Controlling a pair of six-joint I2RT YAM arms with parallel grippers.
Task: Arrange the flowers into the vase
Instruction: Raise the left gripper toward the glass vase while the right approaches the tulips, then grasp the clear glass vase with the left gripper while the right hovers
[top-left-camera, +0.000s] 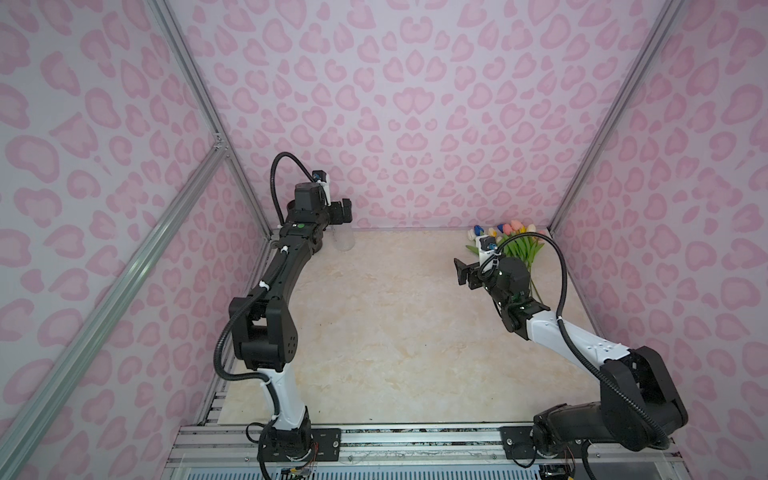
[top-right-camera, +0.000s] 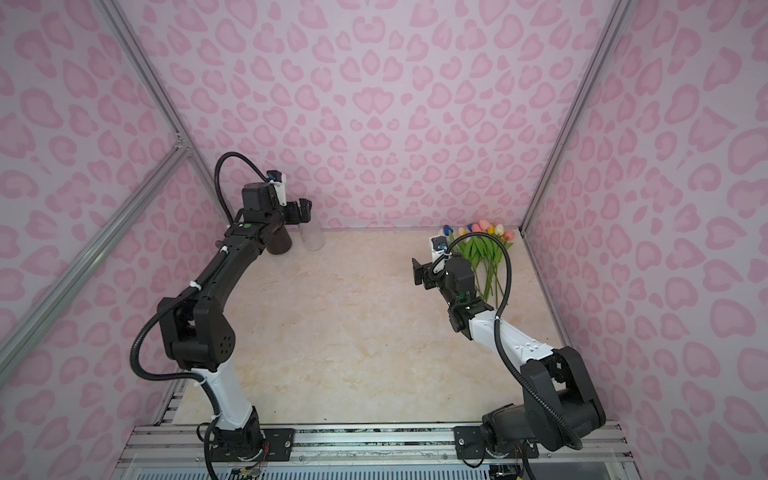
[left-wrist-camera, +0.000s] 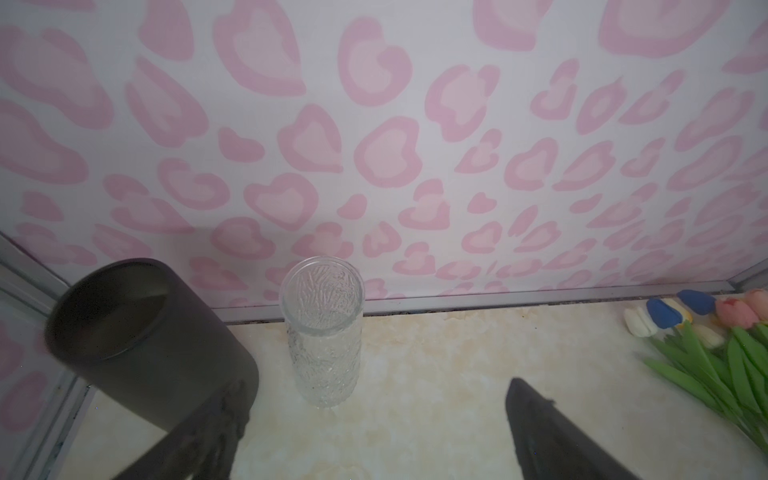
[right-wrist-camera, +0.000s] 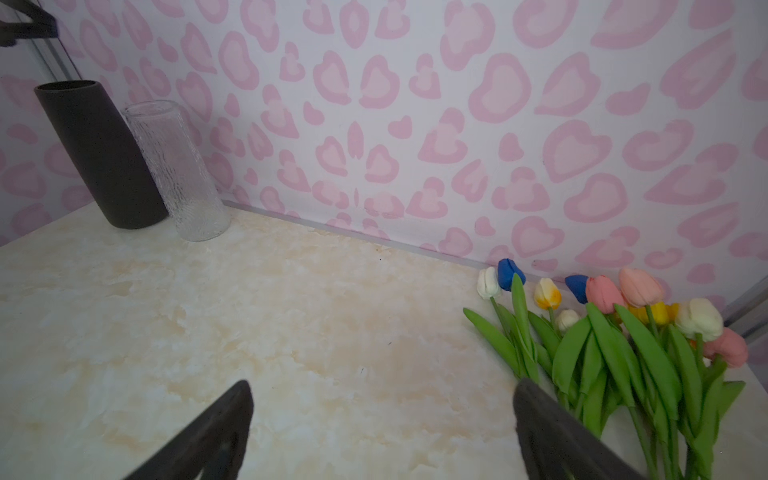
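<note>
By far wall | flowers (right-wrist-camera: 602, 332) lie beside right pincer (right-wrist-camera: 382, 386) | jaws apart

1. Left arm (top-left-camera: 266, 291): black shells, a white lower link, white cable ties, a small green dot (top-left-camera: 300, 225).
2. Right arm (top-left-camera: 582, 345): white forearm with small holes, black joints.
3. A ribbed black hose (top-left-camera: 563, 270) runs along each arm.
4. Left gripper (top-left-camera: 344, 211) and right gripper (top-left-camera: 464, 273): black.
</note>
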